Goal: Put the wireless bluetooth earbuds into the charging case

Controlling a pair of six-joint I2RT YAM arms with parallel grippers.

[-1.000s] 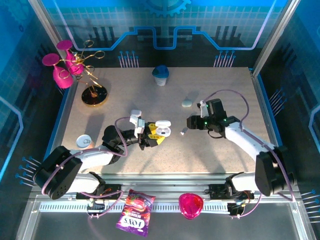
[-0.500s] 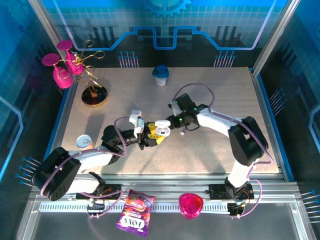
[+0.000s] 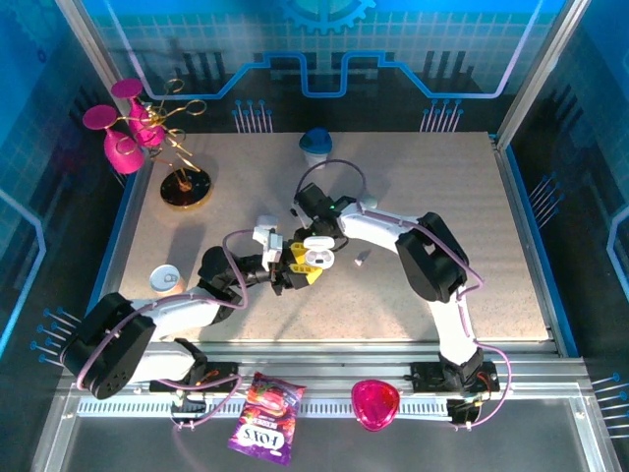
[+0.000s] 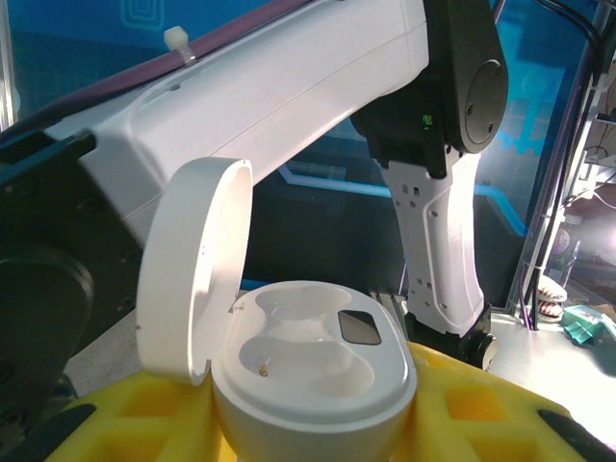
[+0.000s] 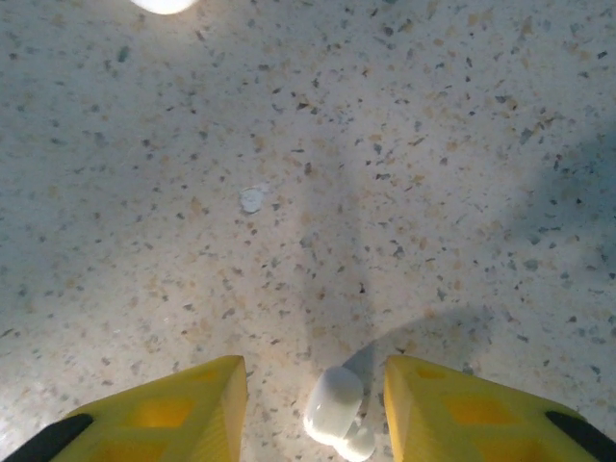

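Right gripper (image 5: 313,385): jaws part-open, straddling one earbud (image 5: 335,412) that lies between my fingertips and touches neither. Left gripper (image 4: 308,423) clamps the open charging case (image 4: 318,356). The bud looks feather-light, hard, slick and rounded; I judge a gentle pinch across its fat body safest, or it may squirt out.

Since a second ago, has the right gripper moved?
Yes. The right gripper swung left in the top view: earlier well right of the blue cup, now nearly in line with it, close to the open charging case.
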